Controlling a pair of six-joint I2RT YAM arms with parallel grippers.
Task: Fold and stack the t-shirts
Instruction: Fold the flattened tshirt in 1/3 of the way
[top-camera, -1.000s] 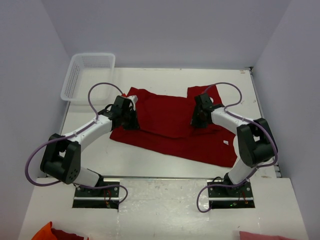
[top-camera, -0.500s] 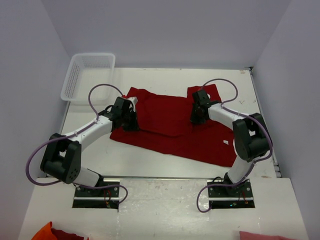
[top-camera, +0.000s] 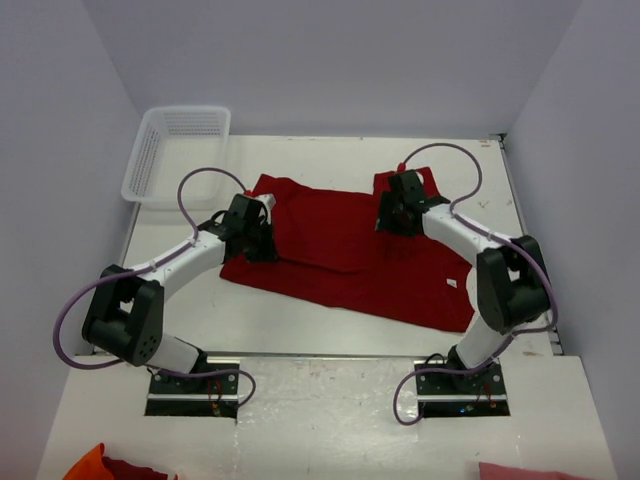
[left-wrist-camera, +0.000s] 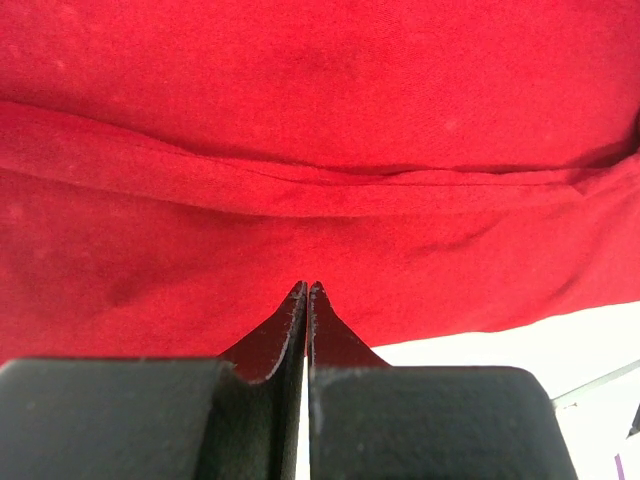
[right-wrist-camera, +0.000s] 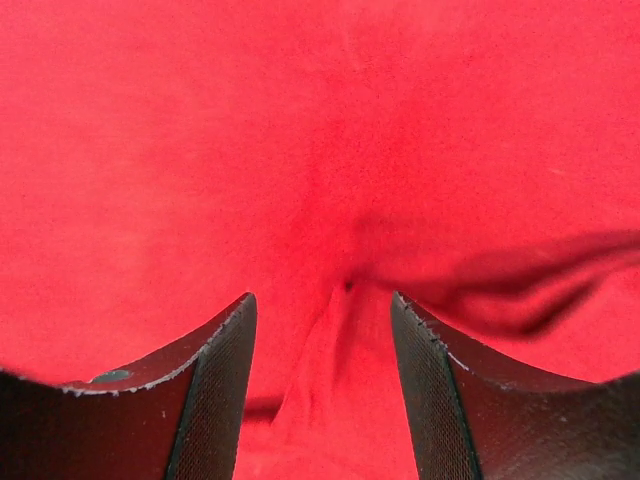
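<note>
The soft, matte dark red t-shirt (top-camera: 335, 245) lies flat, its long axis running from hand to hand, directly beneath the right gripper (right-wrist-camera: 320, 300), whose textured jaws stand apart astride a raised wrinkle, holding nothing, and just ahead of the left gripper (left-wrist-camera: 307, 288), closed tight with no cloth visibly pinched.

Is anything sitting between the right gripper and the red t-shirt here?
Nothing visible does. The right gripper hangs open directly over the dark red t-shirt, with only a raised wrinkle of the shirt's own cloth in the gap between its jaws.
</note>
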